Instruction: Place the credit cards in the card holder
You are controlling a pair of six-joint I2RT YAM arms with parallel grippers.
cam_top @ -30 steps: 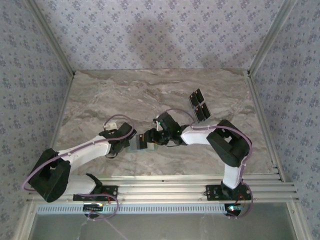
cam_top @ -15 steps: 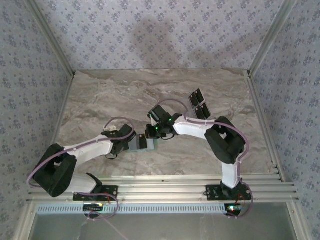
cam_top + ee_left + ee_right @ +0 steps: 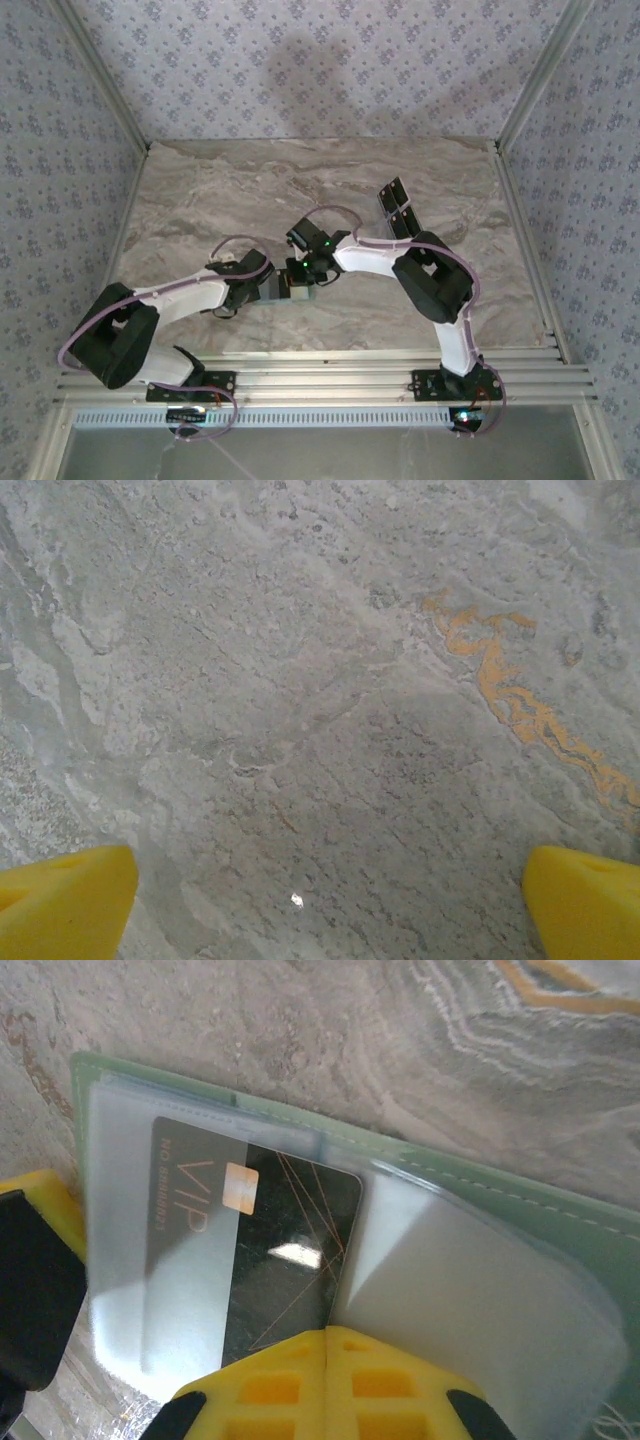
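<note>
1. Card holder (image 3: 500, 1200) lies open on the bench (image 3: 220, 190) between the arms, with one credit card (image 3: 290, 1230) part-way into a clear sleeve (image 3: 180, 1260).
2. Right hand (image 3: 328, 1345) has its fingers together, seemingly nipping that card's near edge. Push flat along the sleeve until the card seats.
3. Left hand (image 3: 325, 900), just beside the holder, has its fingers apart and nothing between them. It should brace the holder against sliding.
4. Two spare cards (image 3: 398, 210) lie side by side, further back on the right.

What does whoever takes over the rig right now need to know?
Left gripper: jaws open, holding nothing, by the card holder.
Right gripper: jaws shut on a black VIP card, partly inside the holder's clear sleeve.
Done: no card seen fully seated.
Left: push this card home, then load the two spare cards lying far right on the table.
</note>
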